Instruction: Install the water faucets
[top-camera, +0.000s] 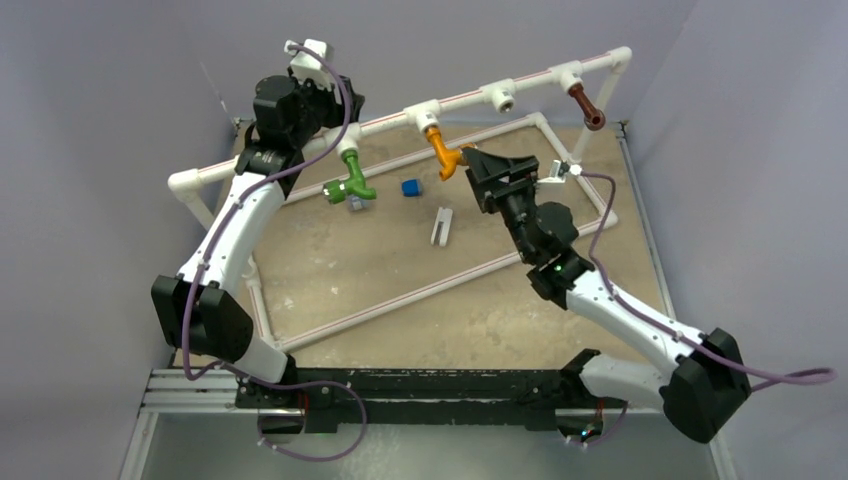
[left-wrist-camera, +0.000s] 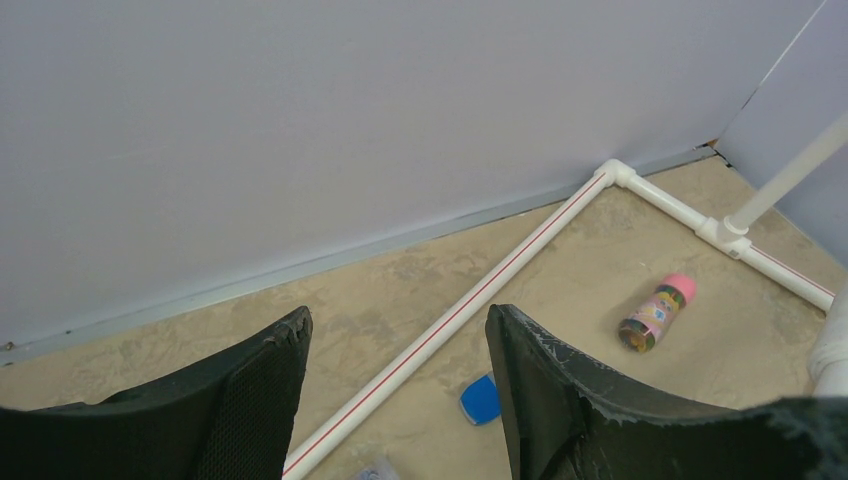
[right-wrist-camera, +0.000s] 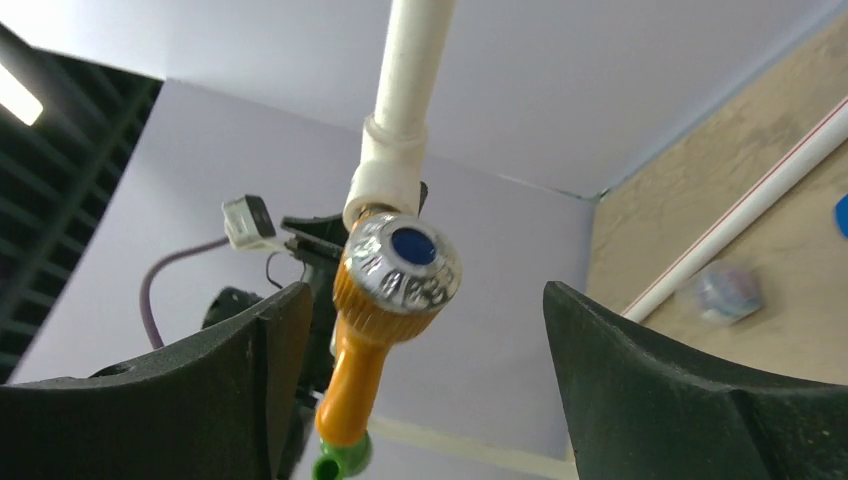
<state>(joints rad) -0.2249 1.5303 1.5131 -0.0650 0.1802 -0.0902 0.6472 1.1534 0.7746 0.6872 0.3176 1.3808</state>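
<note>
R end effector (right-wrist-camera: 425, 292) spread wide by orange faucet (right-wrist-camera: 372, 345); L end effector (left-wrist-camera: 398, 315) spread.

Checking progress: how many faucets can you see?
3: the green faucet hangs left on the raised pipe, the orange faucet mid-pipe, the brown faucet near its right end. None looks hidden.

soft, even light across the tabletop (top-camera: 450, 310), shadows under the arms (top-camera: 240, 220) faint and fuzzy. top view crisp, purple walls (top-camera: 120, 80) flat. left wrist view sharp too, though the fingers (left-wrist-camera: 250, 400) of the left gripper (left-wrist-camera: 398, 330) sit dark, little detail. right wrist view: bright ceiling strip (right-wrist-camera: 18, 95) glowing upper left, speckled glare on the chrome cap (right-wrist-camera: 405, 265) of the orange faucet (right-wrist-camera: 365, 370), and a small pale object (right-wrist-camera: 728, 290) on the tabletop badly blurred.
</note>
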